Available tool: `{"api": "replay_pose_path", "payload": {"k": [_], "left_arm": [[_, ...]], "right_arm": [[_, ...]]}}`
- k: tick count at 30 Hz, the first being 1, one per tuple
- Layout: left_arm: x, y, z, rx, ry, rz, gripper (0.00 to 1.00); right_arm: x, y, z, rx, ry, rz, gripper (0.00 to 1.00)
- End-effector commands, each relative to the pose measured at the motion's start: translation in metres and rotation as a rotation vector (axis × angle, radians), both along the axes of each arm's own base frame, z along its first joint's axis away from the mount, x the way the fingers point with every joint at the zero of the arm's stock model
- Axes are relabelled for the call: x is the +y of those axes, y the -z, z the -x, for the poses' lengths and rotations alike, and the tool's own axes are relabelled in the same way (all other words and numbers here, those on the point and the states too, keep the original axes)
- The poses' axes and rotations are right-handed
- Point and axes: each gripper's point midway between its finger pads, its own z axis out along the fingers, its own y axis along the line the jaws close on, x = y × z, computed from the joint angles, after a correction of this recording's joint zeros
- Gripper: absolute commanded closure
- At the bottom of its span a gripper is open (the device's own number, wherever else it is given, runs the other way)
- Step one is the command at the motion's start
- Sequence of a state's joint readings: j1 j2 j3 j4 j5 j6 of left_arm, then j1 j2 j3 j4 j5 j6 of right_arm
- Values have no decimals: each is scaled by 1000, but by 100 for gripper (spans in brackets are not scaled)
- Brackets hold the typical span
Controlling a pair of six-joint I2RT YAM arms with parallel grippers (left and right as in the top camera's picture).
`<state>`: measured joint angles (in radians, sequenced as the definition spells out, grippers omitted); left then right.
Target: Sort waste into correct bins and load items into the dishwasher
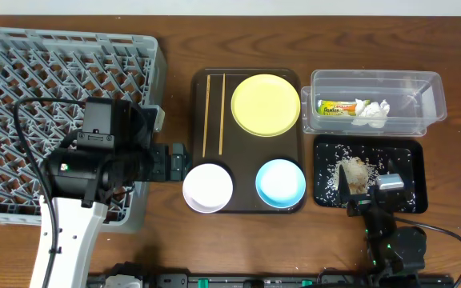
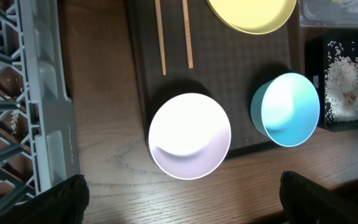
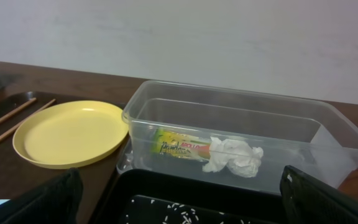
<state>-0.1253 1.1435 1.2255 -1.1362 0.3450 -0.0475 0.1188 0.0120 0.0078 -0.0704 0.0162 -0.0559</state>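
We see the left hand (image 2: 180,206) spread wide and grasping nothing, its dark fingers (image 2: 64,200) far apart above the wood-grain tabletop (image 2: 110,168). On that hand's left runs the rim of the large grey lattice dish rack (image 2: 48,124), and a strip of bare wood lies open between rack and tray. Directly below and ahead of the hand sits the white bowl (image 2: 190,135), its rim overlapping the corner of the dark brown serving tray (image 2: 241,81). To the hand's right is the light blue bowl (image 2: 288,109). Farther ahead lie the two thin wooden chopsticks (image 2: 160,37), parallel, and the round yellow plate (image 2: 250,15). The right hand (image 3: 182,208) is likewise released and empty, hanging over the shallow black tray (image 1: 410,156) dotted with white rice. Straight ahead of it stands the clear plastic box (image 3: 229,93), holding the printed snack wrapper (image 3: 182,148) and the crumpled white tissue (image 3: 235,157), which touch each other. A pale wall (image 3: 179,37) closes the room beyond.
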Motion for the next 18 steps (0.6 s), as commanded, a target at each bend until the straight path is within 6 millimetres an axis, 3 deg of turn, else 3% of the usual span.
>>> {"api": "replay_pose_path", "payload": {"k": [1,13,18], "left_arm": [[-1,-3,-1,-12,15,-2,2],[-8,-6,-2,-1,-19,56,2],[-14,-40,-65,-278,-31,93,2]], "right_arm": [[-3,1,0,-1,11,9,1],[-3,1,0,-1,11,9,1],[-3,1,0,-1,11,9,1]]}}
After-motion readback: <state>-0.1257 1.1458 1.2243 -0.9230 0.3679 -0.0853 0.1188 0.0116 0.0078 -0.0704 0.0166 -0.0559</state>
